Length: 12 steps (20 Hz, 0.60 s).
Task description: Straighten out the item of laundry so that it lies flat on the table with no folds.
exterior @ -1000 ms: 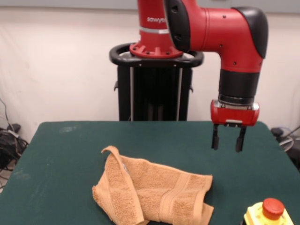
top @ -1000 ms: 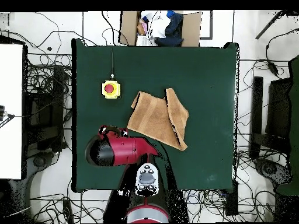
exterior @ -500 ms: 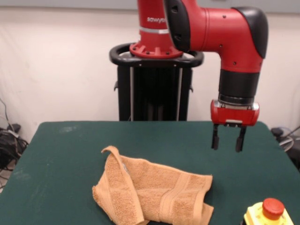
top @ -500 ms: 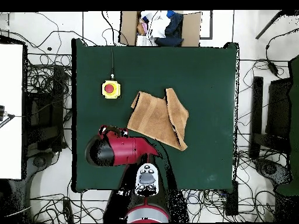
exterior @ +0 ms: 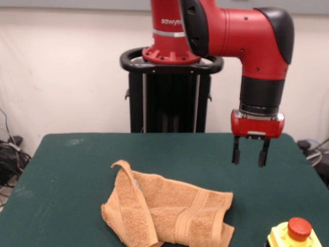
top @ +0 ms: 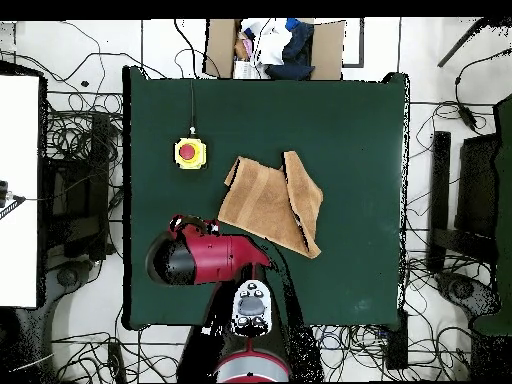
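The orange-tan terry towel [exterior: 164, 211] lies crumpled near the front middle of the dark green table [exterior: 72, 170]. Its left part is folded over, with one corner sticking up, and a woven band runs across its right part. In the overhead view the towel [top: 270, 203] has one side flap folded over the rest. My gripper [exterior: 250, 161] hangs open and empty above the table, to the right of the towel and apart from it. In the overhead view the red arm [top: 205, 257] hides the gripper.
A yellow box with a red button [exterior: 294, 234] stands at the table's front right corner; it also shows in the overhead view [top: 189, 152]. A cardboard box of clothes [top: 272, 47] sits beyond the table's front edge. Cables lie on the floor around the table.
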{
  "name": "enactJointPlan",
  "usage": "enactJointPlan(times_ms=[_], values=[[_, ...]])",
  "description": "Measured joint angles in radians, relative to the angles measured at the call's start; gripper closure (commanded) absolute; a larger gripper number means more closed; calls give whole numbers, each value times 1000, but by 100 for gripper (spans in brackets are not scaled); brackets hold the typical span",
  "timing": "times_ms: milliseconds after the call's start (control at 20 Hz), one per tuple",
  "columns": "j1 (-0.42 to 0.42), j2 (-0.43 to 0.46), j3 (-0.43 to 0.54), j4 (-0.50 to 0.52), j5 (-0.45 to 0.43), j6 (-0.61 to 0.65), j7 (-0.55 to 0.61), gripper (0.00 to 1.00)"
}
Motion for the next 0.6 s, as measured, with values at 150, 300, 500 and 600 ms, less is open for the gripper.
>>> enactJointPlan(times_ms=[150,300,500,600], values=[[1,-14,-23,9,-155,-111,0,0],[1,-25,-39,32,-290,-282,0,0],[-6,-31,-45,73,-411,-493,0,0],[-16,-30,-45,100,-458,-598,0,0]])
